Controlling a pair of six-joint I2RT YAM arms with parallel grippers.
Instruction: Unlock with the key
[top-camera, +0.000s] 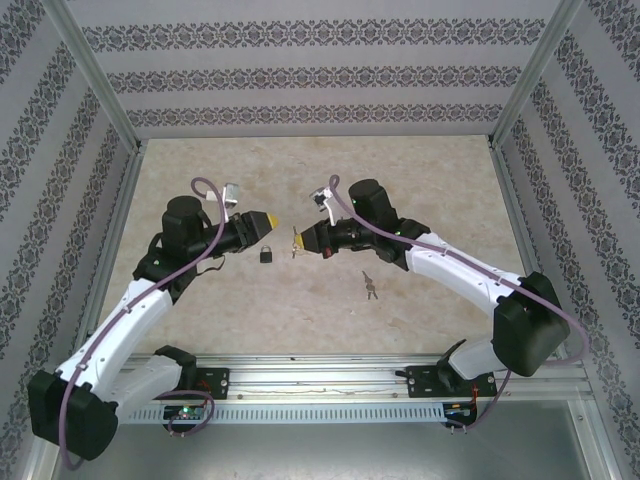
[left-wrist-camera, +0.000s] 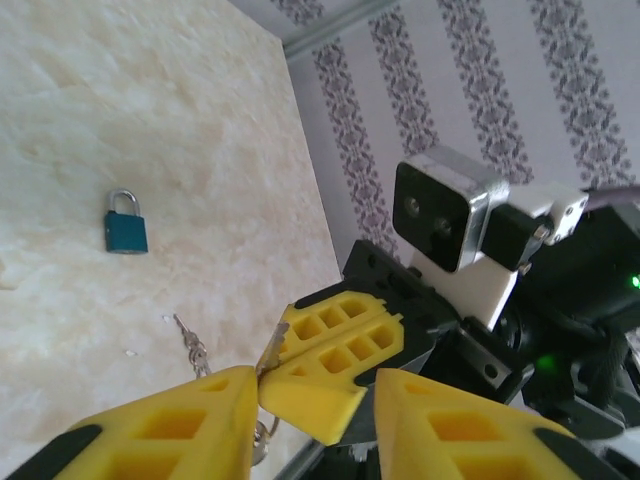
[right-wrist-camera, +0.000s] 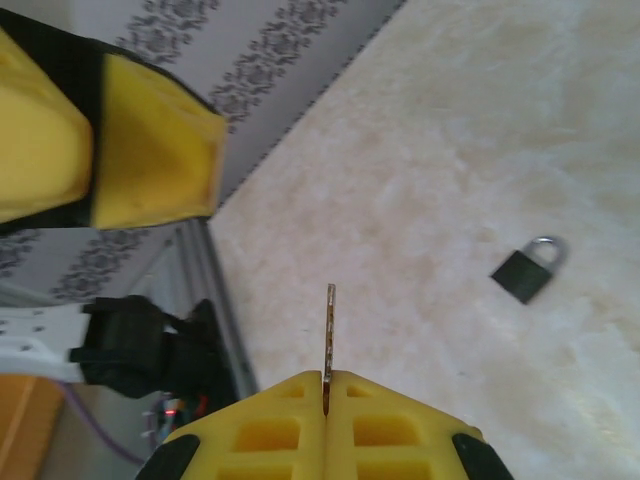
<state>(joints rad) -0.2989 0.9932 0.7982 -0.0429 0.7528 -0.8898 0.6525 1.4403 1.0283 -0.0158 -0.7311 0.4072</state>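
Padlock (top-camera: 267, 255) lies flat on the table (top-camera: 420, 180), just beside the left gripper (top-camera: 270, 221), whose fingers are spread and hold nothing. Facing it, the right gripper (top-camera: 303, 240) pinches a key (right-wrist-camera: 329, 335), blade sticking out toward the back. Further right, spare keys (top-camera: 371, 286) lie on the table.

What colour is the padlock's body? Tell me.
Teal. The padlock shows best in the left wrist view.

No legible lettering, brand, number or sign anywhere, whether on the padlock (left-wrist-camera: 126, 230), on the key (right-wrist-camera: 328, 335) or on the patterned walls (top-camera: 320, 75), banded with ornament rather than words.
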